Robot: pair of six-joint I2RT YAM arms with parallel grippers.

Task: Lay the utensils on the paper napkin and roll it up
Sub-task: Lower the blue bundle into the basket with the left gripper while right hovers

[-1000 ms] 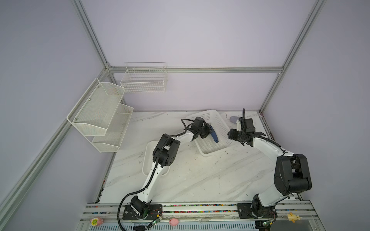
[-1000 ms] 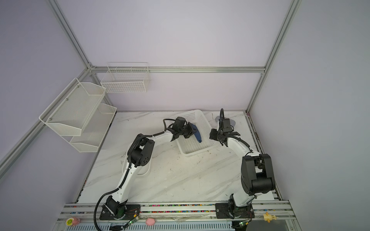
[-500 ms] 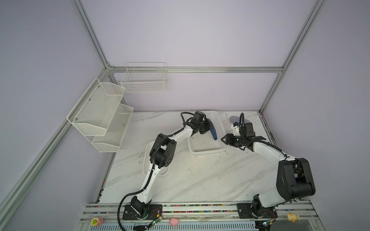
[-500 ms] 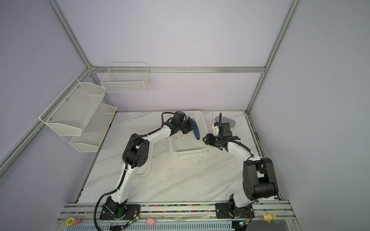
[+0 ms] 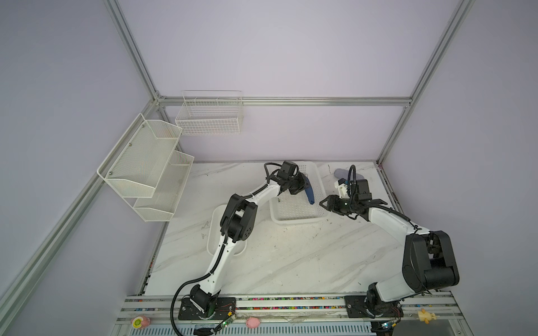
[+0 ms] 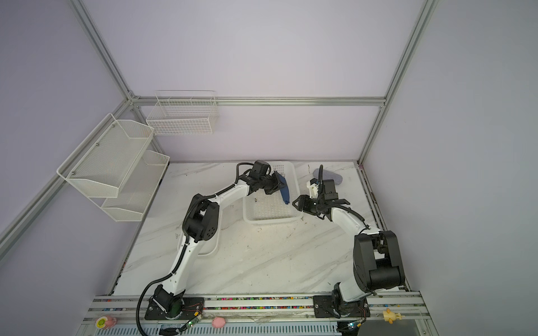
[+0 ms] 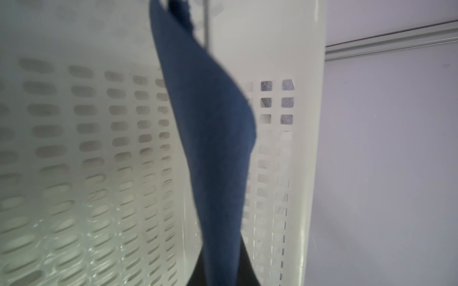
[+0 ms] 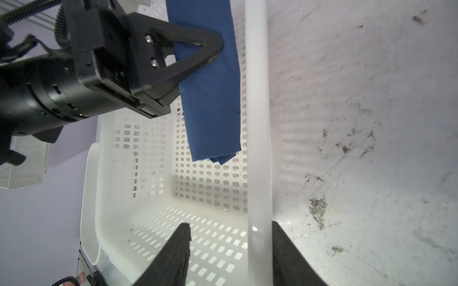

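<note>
Both arms reach out to the white basket (image 5: 294, 217) near the table's (image 5: 291, 261) far edge. Left gripper (image 5: 302, 186) pinched tight on the paper napkin (image 5: 309, 194), which dangles over the basket; right gripper (image 5: 325, 205) half-open, jaws straddling the basket wall, unclamped

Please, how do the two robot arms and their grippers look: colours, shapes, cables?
Both arms, left arm and right arm, have white links and bulky black joints. A black ribbed cable runs from the left base. The left gripper and right gripper have black, wedge-shaped fingers.
</note>
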